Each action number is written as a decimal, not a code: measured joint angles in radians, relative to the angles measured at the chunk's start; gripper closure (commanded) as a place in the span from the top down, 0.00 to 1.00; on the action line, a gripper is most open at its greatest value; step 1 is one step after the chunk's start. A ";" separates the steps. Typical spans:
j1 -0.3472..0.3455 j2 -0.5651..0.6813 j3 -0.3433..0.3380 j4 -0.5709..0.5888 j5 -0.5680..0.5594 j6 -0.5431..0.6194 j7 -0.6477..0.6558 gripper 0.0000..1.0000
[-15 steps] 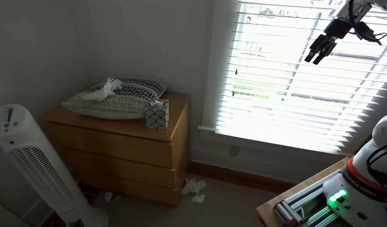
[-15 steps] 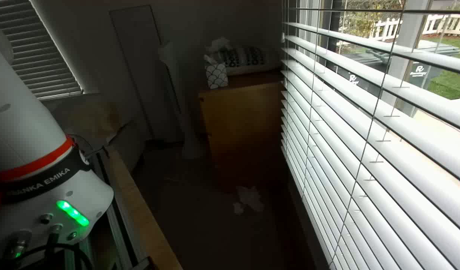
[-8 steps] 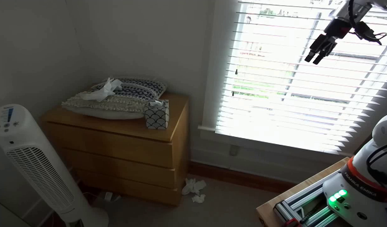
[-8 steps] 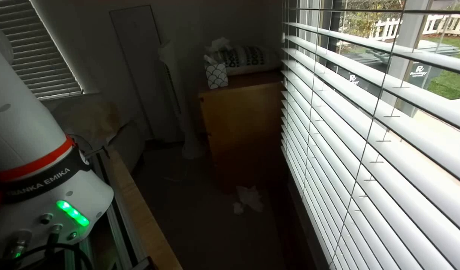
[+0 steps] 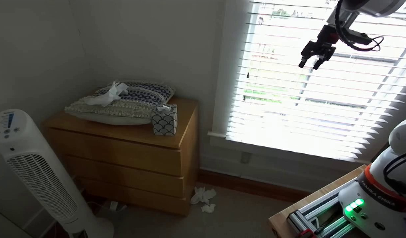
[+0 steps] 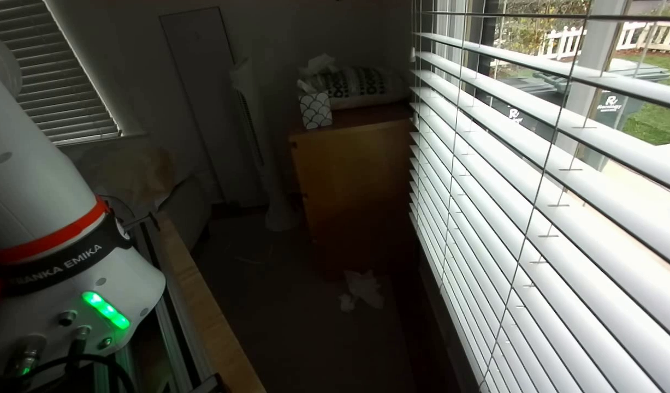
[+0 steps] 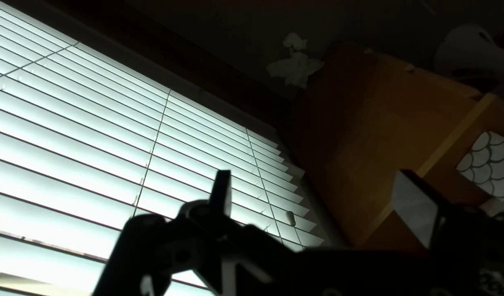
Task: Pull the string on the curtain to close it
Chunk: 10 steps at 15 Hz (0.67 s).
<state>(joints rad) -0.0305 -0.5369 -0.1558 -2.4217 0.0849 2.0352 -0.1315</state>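
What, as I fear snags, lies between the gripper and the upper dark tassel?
In an exterior view, nothing shows in front of the white blind between the gripper and the upper dark tassel. How near each hangs to it is unclear.

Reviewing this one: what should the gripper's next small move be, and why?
Probably ease the open gripper toward the upper tassel near the blind's edge. That tassel looks like the part to pull; it hangs clear of the gripper, which holds nothing, and the blind is open enough to see outside.
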 measured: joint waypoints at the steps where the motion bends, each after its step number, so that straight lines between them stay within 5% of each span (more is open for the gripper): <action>1: -0.006 0.023 0.032 0.001 -0.004 0.030 0.065 1.00; 10: -0.041 0.225 0.218 0.056 -0.097 0.228 0.545 1.00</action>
<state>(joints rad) -0.0714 -0.3119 0.0626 -2.3657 -0.0119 2.2628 0.4131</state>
